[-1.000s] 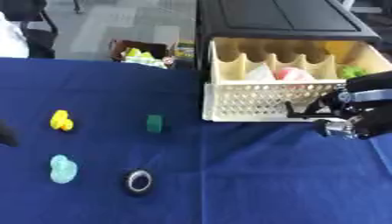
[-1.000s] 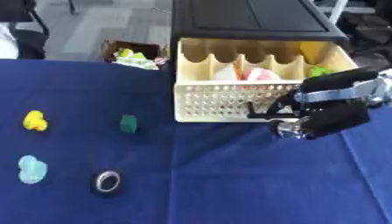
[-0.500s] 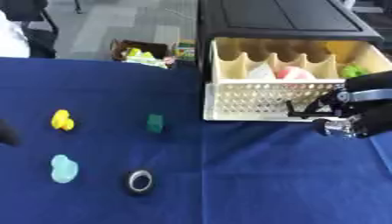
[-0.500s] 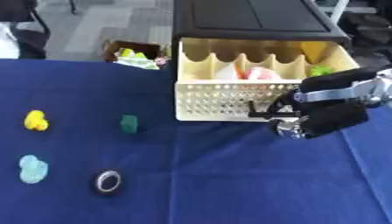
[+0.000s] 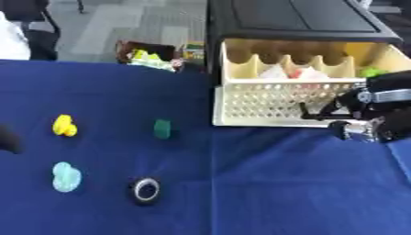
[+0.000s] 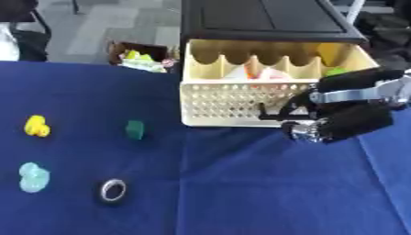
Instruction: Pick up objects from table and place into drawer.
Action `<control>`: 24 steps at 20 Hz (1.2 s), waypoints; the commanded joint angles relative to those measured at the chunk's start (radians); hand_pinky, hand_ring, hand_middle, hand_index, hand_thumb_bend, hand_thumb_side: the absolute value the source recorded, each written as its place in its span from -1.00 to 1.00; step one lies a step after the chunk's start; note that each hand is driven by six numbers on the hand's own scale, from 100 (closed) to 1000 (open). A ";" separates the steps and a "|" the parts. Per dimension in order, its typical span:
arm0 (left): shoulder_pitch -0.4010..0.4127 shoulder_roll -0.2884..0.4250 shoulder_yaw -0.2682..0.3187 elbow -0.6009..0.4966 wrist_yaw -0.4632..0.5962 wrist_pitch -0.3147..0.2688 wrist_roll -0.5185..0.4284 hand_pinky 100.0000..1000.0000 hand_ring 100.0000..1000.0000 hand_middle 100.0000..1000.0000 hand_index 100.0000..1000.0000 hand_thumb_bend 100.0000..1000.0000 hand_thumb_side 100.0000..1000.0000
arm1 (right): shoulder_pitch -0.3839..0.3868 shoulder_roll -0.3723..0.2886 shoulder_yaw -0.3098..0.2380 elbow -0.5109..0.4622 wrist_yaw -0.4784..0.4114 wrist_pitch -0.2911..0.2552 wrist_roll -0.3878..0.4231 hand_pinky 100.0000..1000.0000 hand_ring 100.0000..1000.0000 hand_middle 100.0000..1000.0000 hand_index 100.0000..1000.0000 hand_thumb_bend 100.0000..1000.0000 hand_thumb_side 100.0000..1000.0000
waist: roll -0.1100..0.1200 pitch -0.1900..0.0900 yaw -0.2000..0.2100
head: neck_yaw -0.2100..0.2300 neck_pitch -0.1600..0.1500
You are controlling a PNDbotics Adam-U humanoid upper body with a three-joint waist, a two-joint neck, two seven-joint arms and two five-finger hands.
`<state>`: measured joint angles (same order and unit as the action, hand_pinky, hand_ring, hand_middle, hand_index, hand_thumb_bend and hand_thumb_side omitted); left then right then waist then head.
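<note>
An open cream drawer [image 6: 241, 103] stands under a black cabinet top [image 6: 265, 18], with white, red and green things inside. My right hand [image 6: 349, 121] is on the drawer's front, toward the right, with thin fingers [image 6: 277, 112] holding the perforated front by its lower edge. Loose on the blue cloth lie a yellow duck-shaped toy [image 5: 64, 125], a small green piece [image 5: 162, 128], a pale teal toy [image 5: 66, 176] and a black ring [image 5: 145, 189]. A dark shape at the left edge [image 5: 6, 137] appears to be my left hand.
The blue-covered table [image 5: 265, 193] stretches across the view. Beyond its far edge, on the grey floor, sits a dark box with yellow-green items [image 5: 148, 55]. A dark chair [image 5: 28, 32] stands at the far left.
The drawer's front has risen slightly along with the right hand; the loose objects lie where they were.
</note>
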<state>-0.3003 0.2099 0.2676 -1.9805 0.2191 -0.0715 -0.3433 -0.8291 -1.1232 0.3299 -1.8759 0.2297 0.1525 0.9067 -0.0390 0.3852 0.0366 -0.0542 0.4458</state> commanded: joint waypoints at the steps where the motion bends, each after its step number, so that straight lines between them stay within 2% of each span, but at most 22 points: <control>1: -0.011 0.008 0.004 -0.020 -0.004 0.001 -0.001 0.00 0.08 0.03 0.27 -0.91 1.00 | -0.005 -0.040 -0.030 -0.044 -0.022 0.009 0.000 -0.59 -0.54 -0.97 0.81 -1.00 1.00 | 0.000 -0.018 -0.002 | 0.002 -0.011; 14: -0.014 0.004 0.004 -0.020 -0.003 0.003 -0.001 0.01 0.08 0.03 0.28 -0.91 1.00 | 0.028 -0.039 0.040 0.027 0.000 0.023 0.000 -0.62 -0.52 -0.92 0.86 -1.00 1.00 | 0.001 -0.015 0.007 | -0.008 -0.015; 19: -0.013 0.003 0.004 -0.020 -0.007 0.003 -0.002 0.01 0.08 0.04 0.28 -0.91 1.00 | 0.038 -0.045 0.030 0.005 -0.037 0.066 0.000 -0.57 -0.49 -0.89 0.89 -1.00 1.00 | 0.003 -0.014 0.006 | -0.007 -0.015; 24: -0.012 0.003 0.005 -0.020 -0.010 0.003 -0.004 0.01 0.08 0.04 0.28 -0.91 1.00 | 0.059 -0.063 -0.007 -0.059 -0.050 0.094 0.000 -0.55 -0.49 -0.89 0.89 -1.00 1.00 | 0.004 -0.012 0.003 | -0.005 -0.015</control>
<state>-0.3070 0.2015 0.2677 -1.9805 0.2112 -0.0693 -0.3431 -0.7624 -1.1451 0.3452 -1.9050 0.1927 0.2326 0.9003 -0.0368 0.3898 0.0416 -0.0595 0.4453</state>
